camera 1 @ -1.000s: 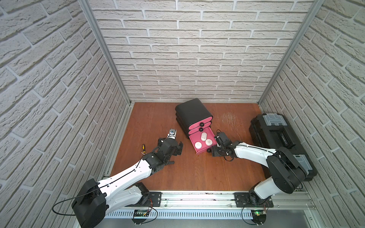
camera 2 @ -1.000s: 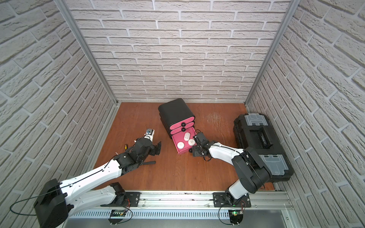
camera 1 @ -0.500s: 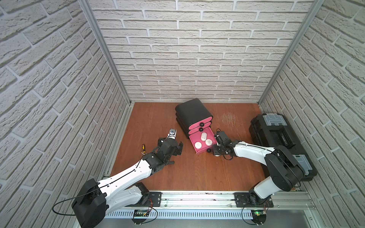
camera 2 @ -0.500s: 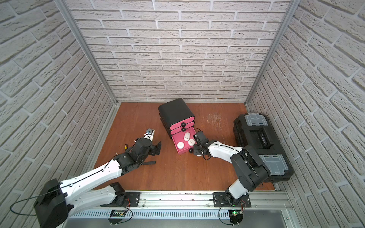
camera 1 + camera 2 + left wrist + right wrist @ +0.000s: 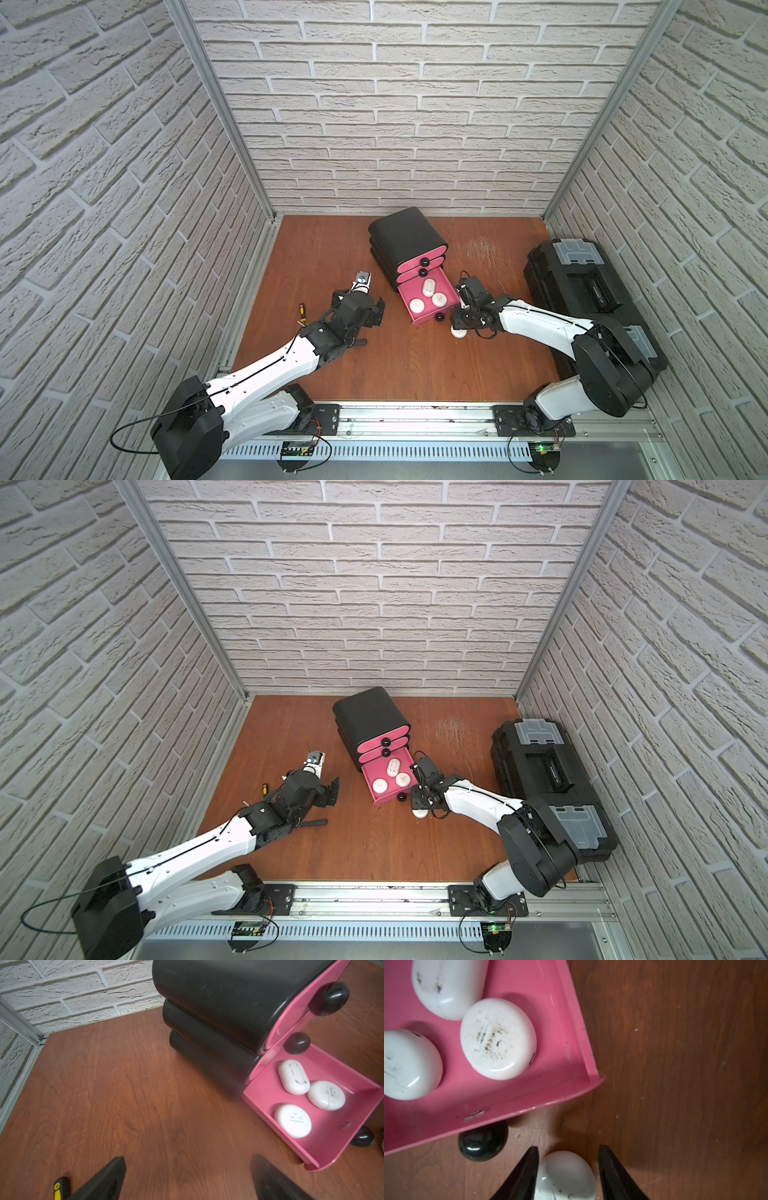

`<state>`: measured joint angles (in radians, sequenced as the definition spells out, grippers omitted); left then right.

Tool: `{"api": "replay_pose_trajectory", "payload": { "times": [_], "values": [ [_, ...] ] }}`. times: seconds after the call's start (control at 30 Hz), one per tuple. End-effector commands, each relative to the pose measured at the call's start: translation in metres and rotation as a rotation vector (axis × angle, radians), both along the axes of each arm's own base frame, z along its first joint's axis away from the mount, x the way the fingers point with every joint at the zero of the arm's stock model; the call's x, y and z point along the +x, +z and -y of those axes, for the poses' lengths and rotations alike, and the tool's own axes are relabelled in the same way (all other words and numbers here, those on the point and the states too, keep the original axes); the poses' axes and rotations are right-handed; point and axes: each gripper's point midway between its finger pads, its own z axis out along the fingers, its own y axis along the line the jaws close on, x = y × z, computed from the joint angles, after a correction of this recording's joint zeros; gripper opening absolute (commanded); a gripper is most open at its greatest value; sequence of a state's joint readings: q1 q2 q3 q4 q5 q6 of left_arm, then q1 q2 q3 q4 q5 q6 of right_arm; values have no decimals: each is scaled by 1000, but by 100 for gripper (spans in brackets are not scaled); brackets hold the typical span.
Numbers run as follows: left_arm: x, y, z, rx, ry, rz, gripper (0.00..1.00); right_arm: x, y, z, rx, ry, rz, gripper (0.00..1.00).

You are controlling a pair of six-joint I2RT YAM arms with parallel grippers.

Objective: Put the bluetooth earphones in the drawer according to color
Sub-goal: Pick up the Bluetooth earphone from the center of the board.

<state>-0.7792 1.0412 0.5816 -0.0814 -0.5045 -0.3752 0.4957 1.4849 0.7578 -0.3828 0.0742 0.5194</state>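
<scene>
The drawer cabinet is black with pink fronts. Its bottom drawer is pulled out and holds three white bluetooth earphones. Another white case lies on the table by the drawer's front corner. My right gripper is open and straddles it; one finger touches the case and the other stands slightly off. My left gripper is open over bare table, left of the cabinet.
A large black toolbox lies along the right wall. A yellow-and-black screwdriver lies by the left arm, and a black handle sticks out from under it. The open drawer's black knob sits next to my right fingers.
My right wrist has shifted slightly at the drawer's front corner. The left arm has not moved.
</scene>
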Motion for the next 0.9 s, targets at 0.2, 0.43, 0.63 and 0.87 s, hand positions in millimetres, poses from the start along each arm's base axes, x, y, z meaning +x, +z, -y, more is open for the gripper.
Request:
{"api": "replay_pose_trajectory", "payload": {
  "times": [0.2, 0.43, 0.63, 0.87],
  "values": [
    [2, 5, -2, -27, 10, 31, 98, -28, -18, -5, -4, 39, -80, 74],
    [3, 3, -1, -25, 6, 23, 98, -33, -19, -6, -48, 45, -92, 63],
    [3, 3, -2, -26, 10, 27, 98, -36, -14, -9, -73, 54, -82, 66],
    [3, 1, -1, -24, 7, 21, 98, -38, -17, -14, -103, 68, -84, 62]
  ]
}}
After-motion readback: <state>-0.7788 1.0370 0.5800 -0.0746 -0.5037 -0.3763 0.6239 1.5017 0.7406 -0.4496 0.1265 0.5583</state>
